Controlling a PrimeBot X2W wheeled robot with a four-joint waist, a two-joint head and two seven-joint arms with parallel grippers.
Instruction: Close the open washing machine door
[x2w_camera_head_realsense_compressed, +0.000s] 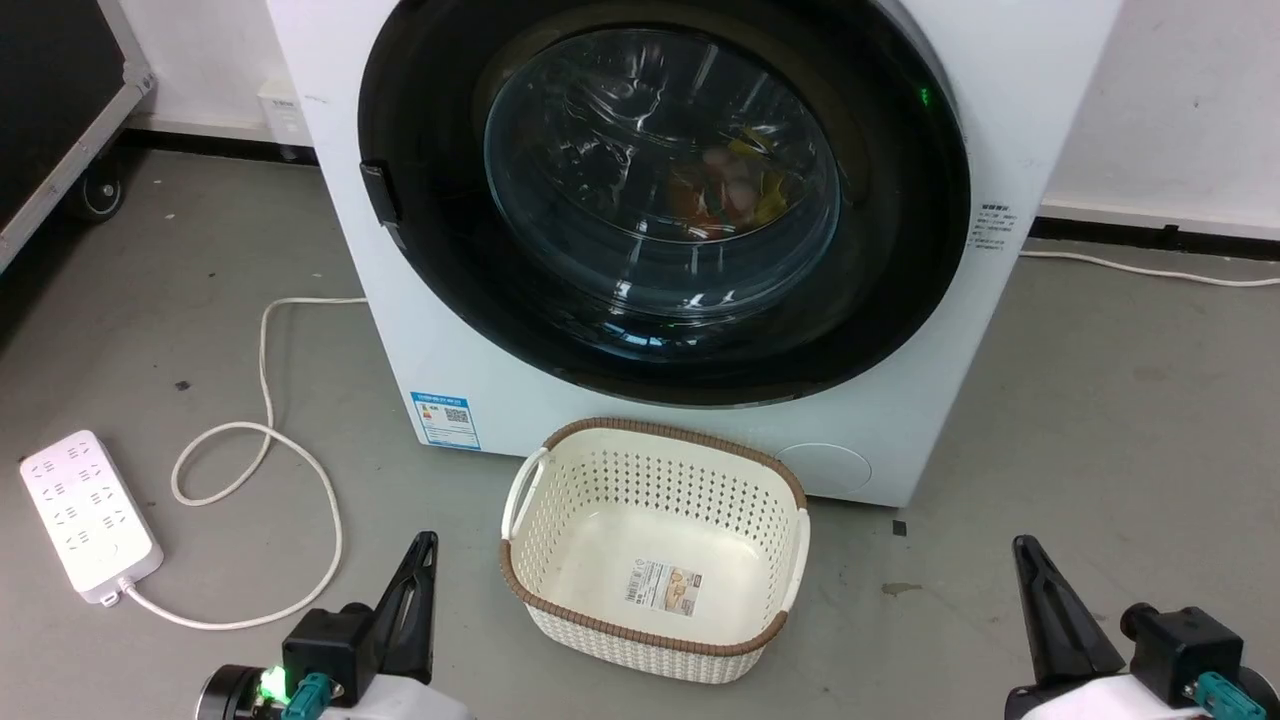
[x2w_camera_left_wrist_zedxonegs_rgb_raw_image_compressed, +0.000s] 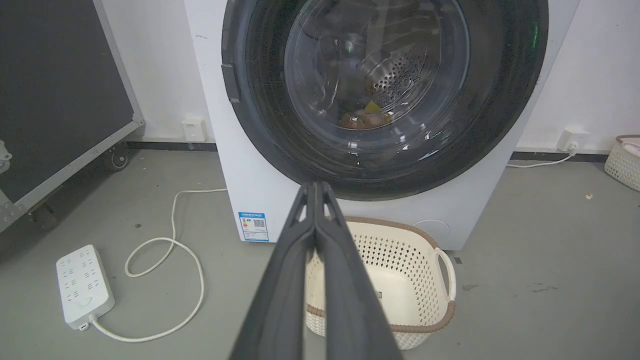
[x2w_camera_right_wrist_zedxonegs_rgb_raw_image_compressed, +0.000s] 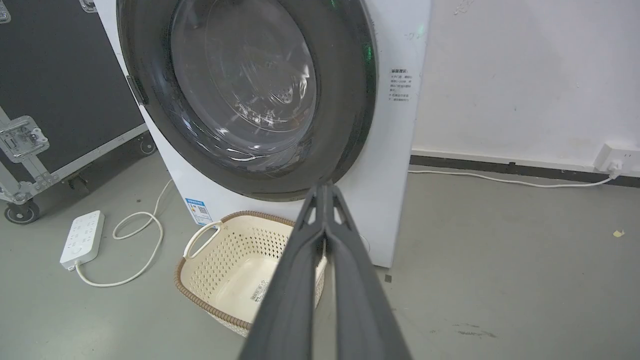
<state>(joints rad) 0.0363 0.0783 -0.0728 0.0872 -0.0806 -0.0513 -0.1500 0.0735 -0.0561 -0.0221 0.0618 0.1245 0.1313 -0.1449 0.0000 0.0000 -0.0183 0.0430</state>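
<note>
Already shut flush against the white machine's front, the washing machine door (x2w_camera_head_realsense_compressed: 660, 200) shows coloured laundry behind its glass. My left tool (x2w_camera_head_realsense_compressed: 427, 545) and right tool (x2w_camera_head_realsense_compressed: 1022, 548) hang low, both clenched on nothing, flanking a cream basket (x2w_camera_head_realsense_compressed: 640, 640) on the floor.

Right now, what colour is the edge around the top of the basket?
Brown, on a cream basket; the head view shows it best.
</note>
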